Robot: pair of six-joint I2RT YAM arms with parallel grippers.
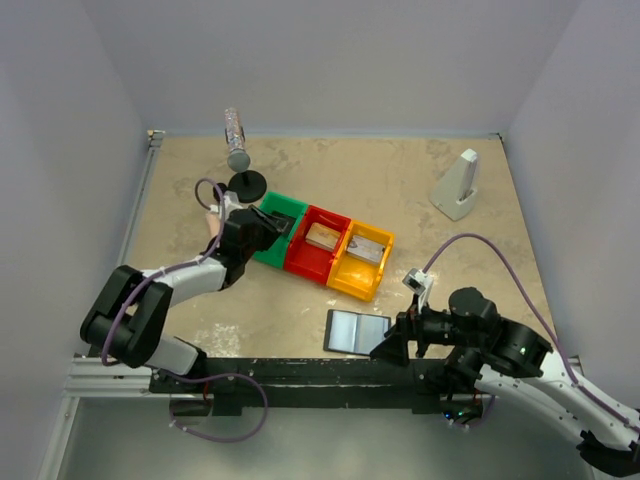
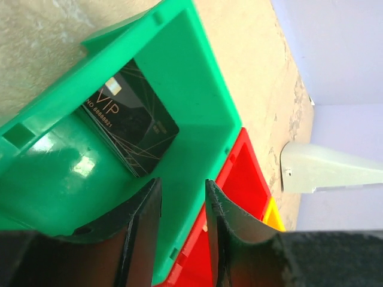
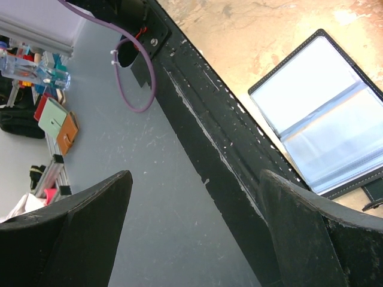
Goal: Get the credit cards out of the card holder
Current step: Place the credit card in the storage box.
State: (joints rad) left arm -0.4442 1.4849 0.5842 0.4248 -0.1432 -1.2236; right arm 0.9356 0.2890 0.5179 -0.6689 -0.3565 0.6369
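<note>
I see the card holder (image 1: pixel 356 332) lying open and flat on the table (image 1: pixel 450 260) near its front edge, both glossy panels facing up. It lies just beside my right gripper (image 1: pixel 388 348), whose jaws stand wide apart with nothing between them. Farther back, the yellow bin (image 1: pixel 352 283), red bin (image 1: pixel 305 264) and green bin (image 1: pixel 270 252) sit touching in a row. My left gripper (image 2: pixel 182 191) hangs over the green bin, released, its fingers slightly parted. A black VIP card (image 2: pixel 134 122) lies inside that bin.
</note>
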